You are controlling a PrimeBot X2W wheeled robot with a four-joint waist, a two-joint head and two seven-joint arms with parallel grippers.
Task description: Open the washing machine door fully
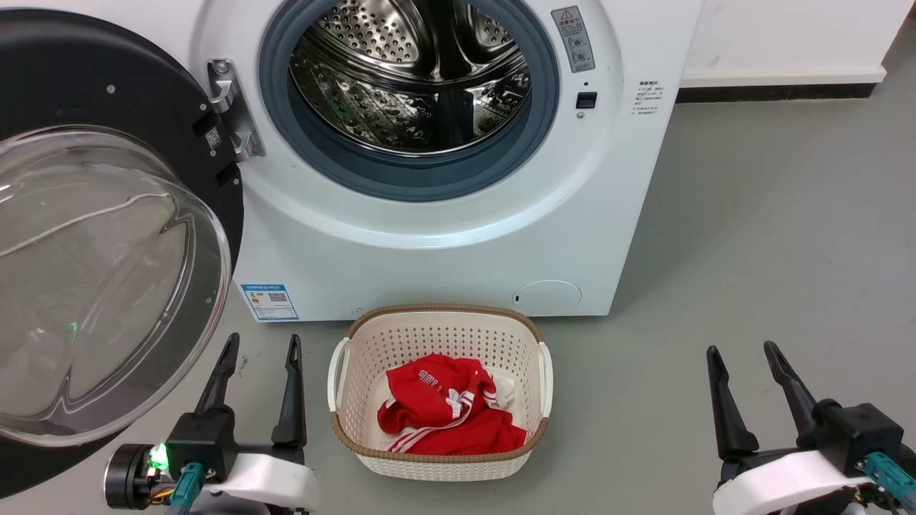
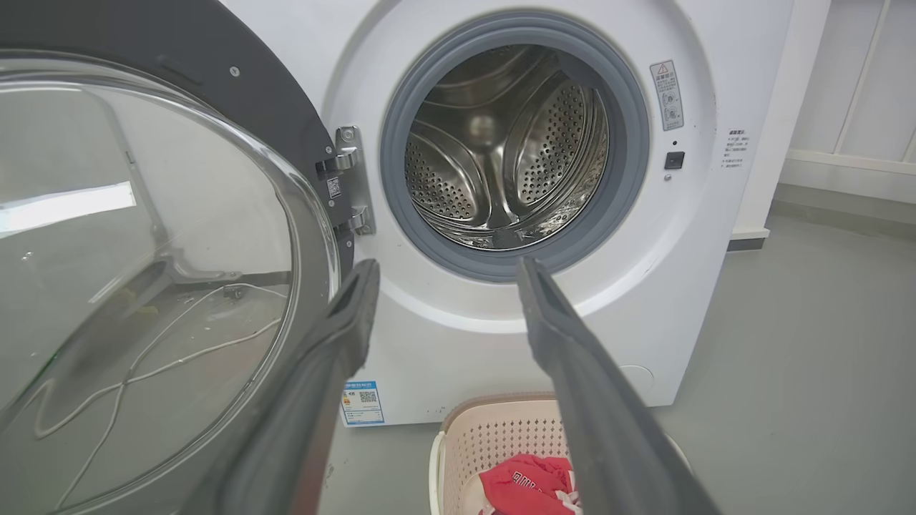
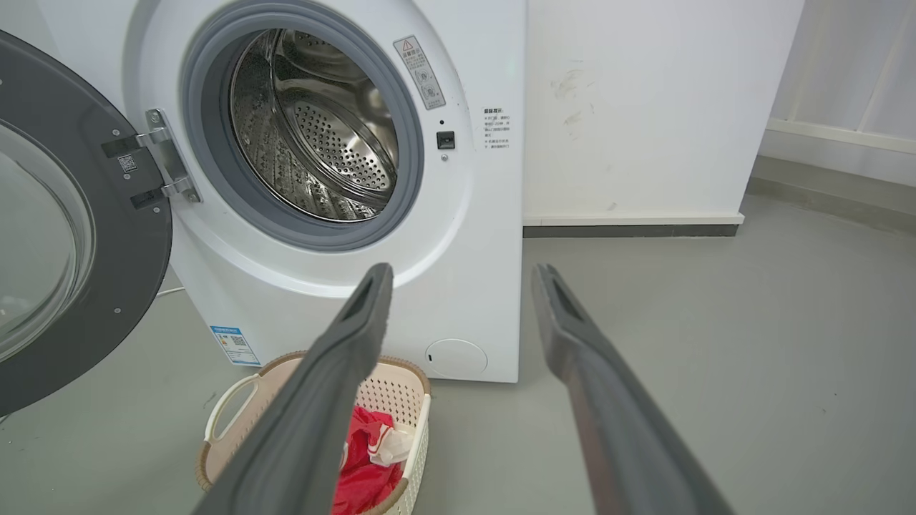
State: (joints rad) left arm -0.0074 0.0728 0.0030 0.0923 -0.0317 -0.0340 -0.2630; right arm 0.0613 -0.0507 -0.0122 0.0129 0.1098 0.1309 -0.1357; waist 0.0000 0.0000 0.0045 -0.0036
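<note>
The washing machine [image 1: 444, 236] stands on the grey floor [image 1: 751, 250] with its front facing the robot. The washing machine door [image 1: 107, 250] is swung wide out from the machine's front. It hangs on the metal hinge [image 1: 232, 107] at the side of the machine's opening toward the robot's left, with the black rim and bulging glass turned toward the camera. The steel drum [image 1: 411, 79] inside the machine is fully exposed, ringed by the grey rubber seal [image 1: 408, 182]. A blue label [image 1: 270, 300] sits at the machine's lower corner below the hinge, and a round cap [image 1: 547, 295] at its other lower corner.

Just in front of the machine's base is a cream basket [image 1: 436, 318] holding a red garment [image 1: 447, 415] with white stripes.

The left gripper [image 1: 262, 337] is in front of the machine on the hinge side, between the door's lower rim and the basket. Its two fingers are spread apart and grasp nothing. It is close to the door's rim but not gripping it.

The right gripper [image 1: 740, 348] is in front of the machine's far side, well apart from the door. Its fingers are also parted and empty, above bare floor.
</note>
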